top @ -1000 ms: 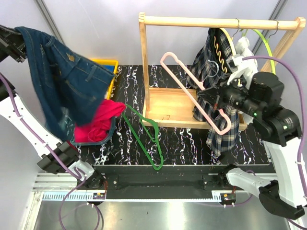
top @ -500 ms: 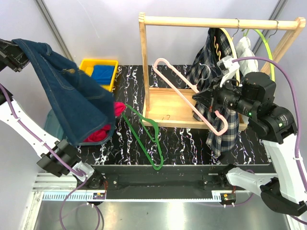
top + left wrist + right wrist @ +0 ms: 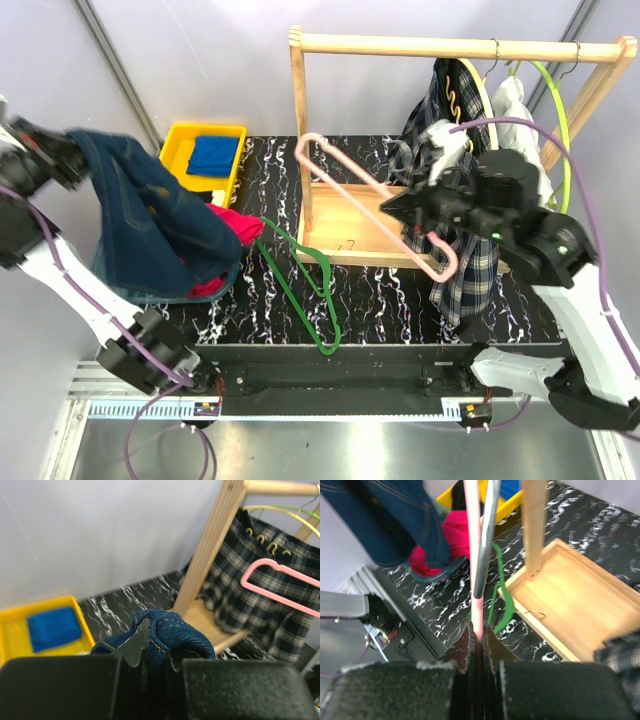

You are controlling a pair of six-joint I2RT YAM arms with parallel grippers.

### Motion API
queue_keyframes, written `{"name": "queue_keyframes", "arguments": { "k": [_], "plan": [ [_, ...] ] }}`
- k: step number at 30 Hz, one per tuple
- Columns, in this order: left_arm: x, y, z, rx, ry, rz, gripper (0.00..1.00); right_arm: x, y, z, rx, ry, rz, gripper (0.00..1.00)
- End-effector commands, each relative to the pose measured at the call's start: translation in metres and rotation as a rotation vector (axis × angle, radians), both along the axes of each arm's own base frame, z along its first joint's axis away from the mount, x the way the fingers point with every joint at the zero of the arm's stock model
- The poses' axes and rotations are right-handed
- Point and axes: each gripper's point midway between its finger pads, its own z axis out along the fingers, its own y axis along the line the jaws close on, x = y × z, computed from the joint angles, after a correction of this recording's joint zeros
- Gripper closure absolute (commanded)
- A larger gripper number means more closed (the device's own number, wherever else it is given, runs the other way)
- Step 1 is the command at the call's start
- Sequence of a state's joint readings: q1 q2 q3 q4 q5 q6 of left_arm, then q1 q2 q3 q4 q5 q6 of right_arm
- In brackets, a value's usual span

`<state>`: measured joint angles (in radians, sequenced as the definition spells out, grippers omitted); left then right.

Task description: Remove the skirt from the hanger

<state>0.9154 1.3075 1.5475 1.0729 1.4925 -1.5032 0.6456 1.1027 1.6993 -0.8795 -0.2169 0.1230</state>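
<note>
The plaid skirt (image 3: 468, 275) hangs on the cream hanger (image 3: 466, 102) at the right end of the wooden rack, with nothing gripping it. The left wrist view shows the skirt (image 3: 250, 580) with the hanger's wavy bar (image 3: 260, 539) at its top. My right gripper (image 3: 410, 215) is in front of the skirt, shut on the pink hanger (image 3: 340, 170), which slants up to the left; the jaws (image 3: 476, 635) pinch its bar (image 3: 472, 555). My left gripper (image 3: 75, 160) is at the far left, shut on the denim garment (image 3: 150, 230), a fold of which (image 3: 175, 630) sits between the fingers.
The wooden rack (image 3: 450, 45) stands on a wooden tray base (image 3: 350, 215). A white garment (image 3: 515, 110) on a lime hanger hangs beside the skirt. A green hanger (image 3: 300, 280) lies on the marble table. A red cloth (image 3: 232, 228) and a yellow bin (image 3: 205, 150) are at left.
My right gripper has carried the pink hanger leftward, away from the skirt. My left arm has lowered the denim garment down over the red cloth.
</note>
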Motion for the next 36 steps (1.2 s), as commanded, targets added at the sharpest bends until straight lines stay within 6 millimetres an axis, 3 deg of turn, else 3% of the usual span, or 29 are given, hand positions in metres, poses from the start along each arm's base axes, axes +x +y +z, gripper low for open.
{"name": "queue_keyframes", "arguments": {
  "k": [1, 2, 7, 12, 17, 20, 23, 29, 30, 33, 36],
  "plan": [
    [-0.018, -0.009, -0.061, 0.156, 0.037, -0.012, 1.0, 0.022, 0.036, -0.01, -0.064, -0.063, 0.008, 1.0],
    [-0.015, -0.004, -0.078, 0.115, 0.068, -0.008, 1.0, 0.016, 0.049, -0.016, -0.081, -0.061, 0.041, 1.0],
    [-0.01, 0.011, -0.099, 0.169, 0.042, 0.022, 1.0, 0.03, 0.083, -0.048, -0.112, -0.034, 0.066, 1.0],
    [0.001, 0.033, -0.117, 0.19, 0.095, 0.029, 1.0, 0.041, 0.098, -0.087, -0.143, 0.009, 0.063, 1.0],
    [0.0, 0.042, -0.111, 0.225, 0.065, 0.056, 0.97, 0.046, 0.109, -0.127, -0.17, 0.059, 0.072, 1.0],
    [0.0, 0.044, -0.107, 0.266, 0.044, 0.06, 0.8, 0.046, 0.117, -0.152, -0.197, 0.109, 0.098, 1.0],
    [0.005, 0.056, -0.107, 0.273, 0.031, 0.073, 0.69, 0.046, 0.124, -0.172, -0.21, 0.14, 0.118, 1.0],
    [0.021, 0.074, -0.099, 0.265, 0.013, 0.063, 0.66, 0.047, 0.136, -0.198, -0.214, 0.195, 0.137, 1.0],
    [0.023, 0.078, -0.1, 0.263, 0.018, 0.064, 0.57, 0.046, 0.138, -0.202, -0.211, 0.211, 0.145, 1.0],
    [0.019, 0.074, -0.094, 0.279, 0.02, 0.066, 0.04, 0.042, 0.143, -0.214, -0.221, 0.242, 0.163, 1.0],
    [0.012, 0.063, -0.092, 0.305, -0.001, 0.068, 0.01, 0.04, 0.146, -0.221, -0.233, 0.252, 0.172, 1.0]
  ]
}}
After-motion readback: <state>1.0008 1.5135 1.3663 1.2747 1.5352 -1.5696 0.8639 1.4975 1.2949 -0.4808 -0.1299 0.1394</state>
